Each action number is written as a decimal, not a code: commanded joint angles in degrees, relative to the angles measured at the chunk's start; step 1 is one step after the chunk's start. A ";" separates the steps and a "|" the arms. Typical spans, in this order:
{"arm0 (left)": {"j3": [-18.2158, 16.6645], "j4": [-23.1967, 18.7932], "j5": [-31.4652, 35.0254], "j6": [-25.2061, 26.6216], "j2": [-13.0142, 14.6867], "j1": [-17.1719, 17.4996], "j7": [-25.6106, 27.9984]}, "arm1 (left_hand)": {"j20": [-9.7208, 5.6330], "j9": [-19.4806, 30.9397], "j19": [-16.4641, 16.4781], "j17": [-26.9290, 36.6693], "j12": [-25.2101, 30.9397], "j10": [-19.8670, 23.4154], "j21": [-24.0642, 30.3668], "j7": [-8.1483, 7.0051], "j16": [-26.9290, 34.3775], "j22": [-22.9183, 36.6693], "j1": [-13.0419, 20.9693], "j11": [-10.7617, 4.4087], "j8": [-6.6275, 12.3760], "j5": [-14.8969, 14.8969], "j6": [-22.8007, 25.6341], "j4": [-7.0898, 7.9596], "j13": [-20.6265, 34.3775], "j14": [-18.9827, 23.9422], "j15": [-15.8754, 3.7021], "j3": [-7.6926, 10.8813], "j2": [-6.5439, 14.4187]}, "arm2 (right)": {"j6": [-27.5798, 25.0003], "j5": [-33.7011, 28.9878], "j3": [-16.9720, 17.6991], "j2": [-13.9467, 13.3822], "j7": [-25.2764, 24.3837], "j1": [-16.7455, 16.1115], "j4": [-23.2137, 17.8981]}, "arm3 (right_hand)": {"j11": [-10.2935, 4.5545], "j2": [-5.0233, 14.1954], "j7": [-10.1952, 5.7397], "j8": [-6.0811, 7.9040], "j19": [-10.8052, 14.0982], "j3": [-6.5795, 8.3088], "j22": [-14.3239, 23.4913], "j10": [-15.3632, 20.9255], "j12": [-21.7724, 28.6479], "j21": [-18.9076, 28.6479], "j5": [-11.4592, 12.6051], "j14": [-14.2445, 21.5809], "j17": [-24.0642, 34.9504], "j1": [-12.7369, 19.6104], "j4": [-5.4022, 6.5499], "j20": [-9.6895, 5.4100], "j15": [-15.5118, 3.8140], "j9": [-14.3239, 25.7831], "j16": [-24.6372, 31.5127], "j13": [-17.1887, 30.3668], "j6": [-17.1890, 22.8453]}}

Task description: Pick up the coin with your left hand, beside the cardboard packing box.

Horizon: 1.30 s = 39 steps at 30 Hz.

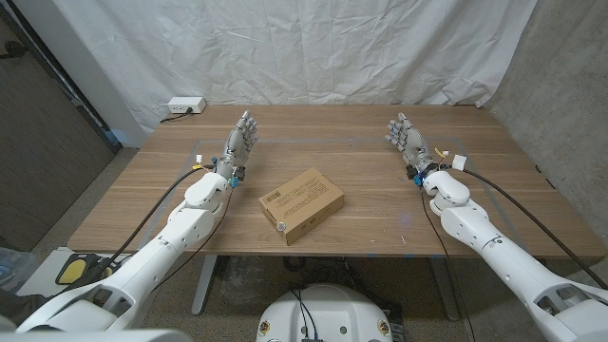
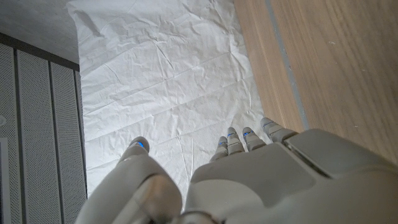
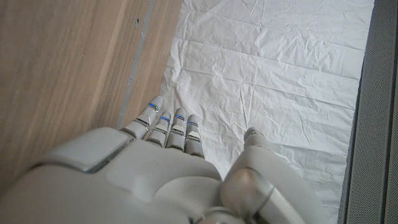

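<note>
A flat cardboard packing box (image 1: 302, 203) lies near the middle of the wooden table (image 1: 142, 204), turned at an angle. A small silvery coin (image 1: 281, 225) sits at the box's near left corner, touching or almost touching it. My left hand (image 1: 239, 142) is up over the table's left part, well behind and left of the box, fingers stretched out and holding nothing. My right hand (image 1: 408, 141) is held the same way over the right part. In the wrist views, the left hand (image 2: 249, 180) and right hand (image 3: 155, 174) each show their palms, fingers straight.
A white power block (image 1: 184, 105) with a cable lies at the table's far left corner. A white cloth backdrop (image 1: 323, 47) hangs behind the table. Small pieces of tape (image 1: 199, 159) mark the wood near my left hand.
</note>
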 commanded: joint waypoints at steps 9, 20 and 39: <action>-0.40 -1.31 -0.63 -0.21 1.12 1.08 -0.97 | -4.94 0.07 0.52 0.20 0.81 1.37 0.66 0.23 0.83 0.12 1.11 -0.17 0.69 0.95 1.05 -0.33 0.27 1.20 -0.67 0.00 0.60 | -0.93 -0.05 -0.10 -0.49 -0.68 -0.76 -2.07 | -0.07 0.09 -0.17 0.27 0.81 0.35 0.25 0.75 0.12 0.04 0.43 0.84 0.13 0.64 -0.19 -2.55 0.18 0.28 0.29 0.28 0.65; -1.54 -5.47 -0.97 -0.46 3.13 3.69 -0.69 | -4.70 0.06 0.93 0.20 0.92 1.95 0.73 0.22 0.87 0.12 1.46 -0.25 0.85 1.28 1.79 -0.53 0.26 1.77 -0.60 -0.15 0.87 | -1.01 0.14 0.24 -0.95 -1.46 -2.23 -3.90 | -0.09 0.24 -0.18 0.23 1.04 0.38 0.26 0.95 0.07 -0.16 0.48 1.03 0.12 0.75 -0.28 -2.46 0.11 0.28 0.21 0.29 0.77; -3.97 -10.07 -2.65 -2.58 5.68 8.85 -1.74 | -4.40 0.07 1.33 0.20 0.93 2.39 0.77 0.37 0.80 0.13 2.24 0.14 0.81 1.69 2.15 -0.84 0.26 2.17 -0.33 -0.02 1.68 | -0.38 -0.19 0.52 -1.13 -3.02 -4.23 -6.86 | 0.01 0.44 -0.32 0.20 1.31 0.41 0.28 0.89 -0.15 -0.54 0.52 1.38 0.12 0.96 -0.46 -2.29 0.30 0.29 0.12 0.32 1.02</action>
